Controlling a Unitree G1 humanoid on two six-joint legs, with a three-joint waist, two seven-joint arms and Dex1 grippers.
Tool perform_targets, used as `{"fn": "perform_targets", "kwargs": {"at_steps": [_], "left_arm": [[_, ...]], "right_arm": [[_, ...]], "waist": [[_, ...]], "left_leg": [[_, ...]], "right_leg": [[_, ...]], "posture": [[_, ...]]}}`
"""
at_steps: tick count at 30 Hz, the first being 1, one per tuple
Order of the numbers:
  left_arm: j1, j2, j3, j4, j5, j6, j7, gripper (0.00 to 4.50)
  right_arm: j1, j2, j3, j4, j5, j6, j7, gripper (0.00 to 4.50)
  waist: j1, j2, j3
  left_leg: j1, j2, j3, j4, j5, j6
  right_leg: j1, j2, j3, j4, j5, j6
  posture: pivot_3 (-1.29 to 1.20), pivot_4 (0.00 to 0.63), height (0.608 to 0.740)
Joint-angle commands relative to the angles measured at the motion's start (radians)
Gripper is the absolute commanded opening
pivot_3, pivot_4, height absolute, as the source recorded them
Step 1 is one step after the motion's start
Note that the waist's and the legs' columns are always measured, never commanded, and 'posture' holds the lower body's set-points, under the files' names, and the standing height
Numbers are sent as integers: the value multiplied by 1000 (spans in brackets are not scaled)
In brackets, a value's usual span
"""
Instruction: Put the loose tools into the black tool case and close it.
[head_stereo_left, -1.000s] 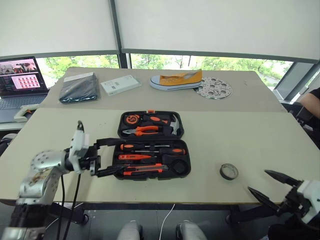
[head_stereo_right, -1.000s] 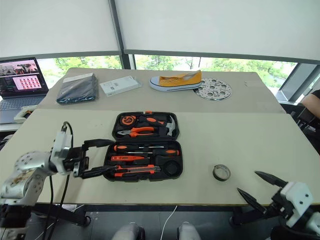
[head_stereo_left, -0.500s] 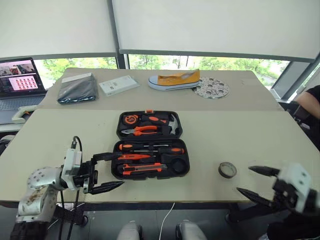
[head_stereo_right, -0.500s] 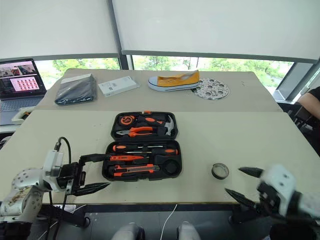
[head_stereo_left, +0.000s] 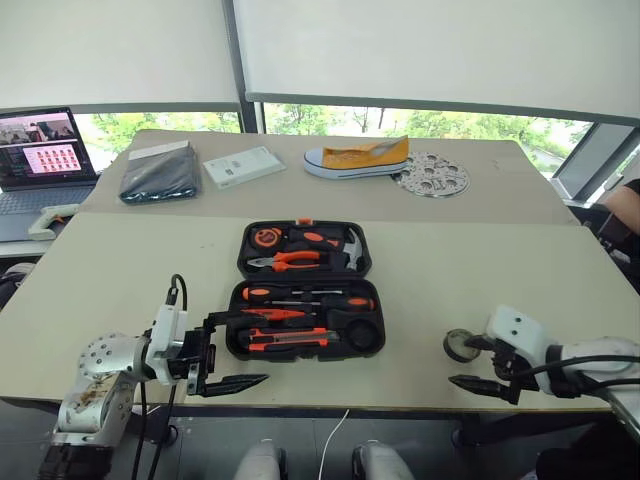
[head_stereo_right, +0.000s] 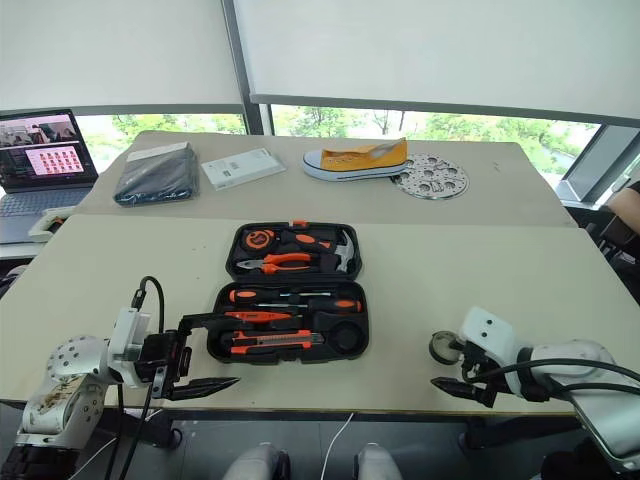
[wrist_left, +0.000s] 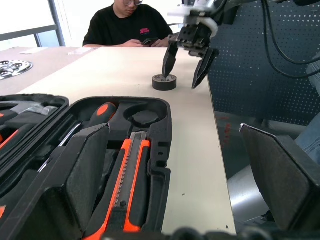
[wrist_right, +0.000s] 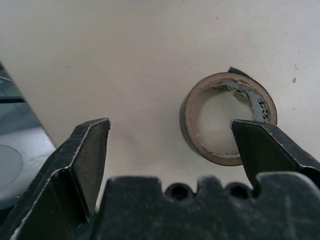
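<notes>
The black tool case (head_stereo_left: 303, 290) lies open and flat in the middle of the near table (head_stereo_left: 480, 270), and we start at the table's front edge. At about eight o'clock from the case we see the left gripper (head_stereo_left: 238, 350), level and pointing toward the right arm, its two black fingers spread wide with nothing between them; the upper finger sits just at the case's near left corner. Over at four o'clock from the case, the right gripper (head_stereo_left: 474, 362) tilts down over the small black tape roll (head_stereo_left: 460, 345), which lies flat on the table, well apart from the case. We see the fingers apart, one over the roll's hole and the other wide of it toward the table edge; we cannot tell whether a fingertip touches the roll.

Moving in, the case's near half holds the orange-and-black utility knife (head_stereo_left: 292, 339) in its front slot, with the screwdrivers (head_stereo_left: 305, 296) above it and a round moulded recess at the right end. The far half carries the orange-handled pliers (head_stereo_left: 290, 260) and the hammer (head_stereo_left: 350, 250).

Further out, at twelve o'clock, the second table bears a yellow shoe (head_stereo_left: 357, 158) beside a perforated metal disc (head_stereo_left: 430, 177), a white box (head_stereo_left: 241, 166) and a dark folded pouch (head_stereo_left: 158, 176). At ten o'clock a laptop (head_stereo_left: 40, 160) stands lit.
</notes>
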Motion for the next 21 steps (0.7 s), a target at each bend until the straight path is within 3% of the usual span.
{"fn": "perform_targets", "kwargs": {"at_steps": [1, 7, 9, 12, 15, 18, 21], "left_arm": [[-7, -2, 1, -27, -6, -15, 12, 4500], [-5, -6, -3, -20, 0, -25, 16, 4500], [-2, -10, -2, -22, 1, -27, 24, 4500], [6, -14, 7, -26, 2, -30, 40, 4500], [23, -15, 38, -31, -14, -22, 71, 4500], [50, -6, 72, -28, -19, -27, 87, 4500], [76, 0, 91, -22, -10, -40, 84, 4500]], "right_arm": [[-49, 8, 24, 5, -30, -11, 4, 2776], [-90, 7, 49, 28, -58, -14, 19, 617], [-106, 9, 51, 32, -58, -25, 31, 87], [-159, 38, 39, 9, -5, -29, 68, 87], [-296, 145, 34, -80, 178, 62, 106, 87], [-445, 251, 101, -130, 293, 163, 114, 87], [-522, 315, 179, -104, 295, 214, 102, 87]], "waist": [[-1, 0, 0], [0, 0, 0], [0, 0, 0], [-1, 0, 0], [-13, -1, 1], [-23, -1, 2], [-24, -3, 3]], "left_leg": [[0, 0, 0, 0, 0, 0], [0, 0, 0, 0, 0, 0], [0, 0, 0, 0, 0, 0], [0, 0, 0, 0, 0, 0], [1, 1, 0, 0, 0, 0], [2, 3, -2, 0, 0, 0], [2, 4, -3, 0, 0, 0]], "right_leg": [[0, 0, 0, 0, 0, 0], [0, 0, 0, 1, 0, 0], [0, 0, 0, 1, 1, 0], [0, 0, 0, 1, 2, 3], [0, 1, 0, 1, 3, 3], [0, 4, 1, 3, 4, 2], [0, 6, 0, 3, 3, 0]], "posture": [[0, 150, 740], [0, 150, 740], [0, 150, 740], [0, 150, 740], [0, 150, 740], [0, 150, 740], [0, 150, 740]]}}
